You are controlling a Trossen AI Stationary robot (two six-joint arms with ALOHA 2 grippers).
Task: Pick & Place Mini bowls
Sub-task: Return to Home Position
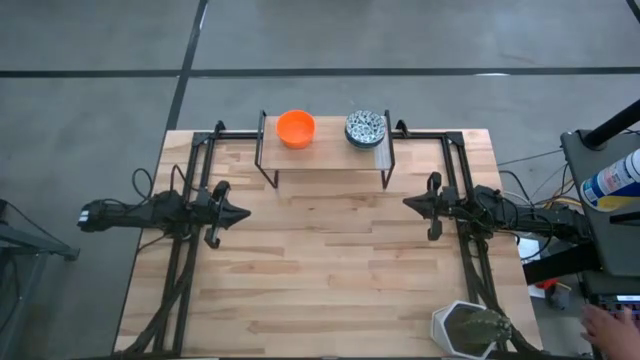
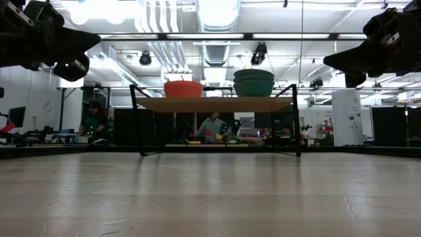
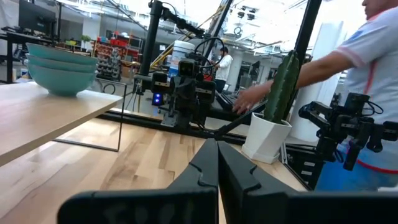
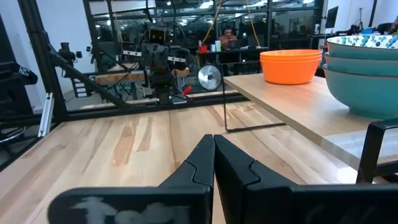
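Observation:
Two stacks of mini bowls stand on a small wooden shelf at the table's far side: an orange stack (image 1: 296, 127) (image 2: 183, 89) (image 4: 291, 65) on its left half and a speckled blue-grey stack (image 1: 366, 128) (image 2: 254, 83) (image 3: 59, 67) (image 4: 364, 74) on its right half. My left gripper (image 1: 243, 213) (image 3: 217, 152) hovers shut above the table's left side, pointing toward the right. My right gripper (image 1: 407, 203) (image 4: 213, 146) hovers shut above the right side, pointing toward the left. Neither touches anything.
The shelf (image 1: 325, 155) stands on thin black wire legs. A white hexagonal pot with a cactus (image 1: 468, 328) (image 3: 273, 118) sits at the table's near right corner. A person's hand (image 1: 612, 326) reaches in just beyond the table's right edge. Bare wood lies between the arms.

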